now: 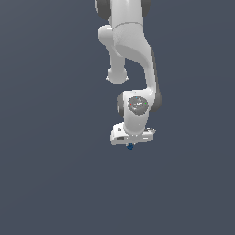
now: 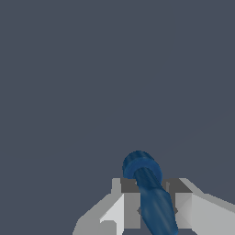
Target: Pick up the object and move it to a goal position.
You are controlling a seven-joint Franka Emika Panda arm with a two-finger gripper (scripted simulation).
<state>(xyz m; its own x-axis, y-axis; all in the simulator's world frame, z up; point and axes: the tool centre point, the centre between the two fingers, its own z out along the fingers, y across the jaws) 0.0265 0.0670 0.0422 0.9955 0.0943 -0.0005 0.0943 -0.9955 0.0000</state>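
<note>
In the exterior view most of the object is hidden behind the hand; only a small dark blue speck shows just under the white hand body, and the fingers themselves cannot be made out there. The arm is cut off by the upper edge of that view. In the wrist view the object is cut off by the picture's edge, so its full length is unknown.

The wrist view shows the object as an elongated dark blue piece with a rounded, ring-like end. Its long axis runs out from between the two grey fingers, with the rounded end pointing away from the camera and past the fingertips. The hand is closed narrowly on the object, one finger on each side of it.

The background is a plain, even dark grey-blue in both views; no edges, walls or other items can be told apart.
</note>
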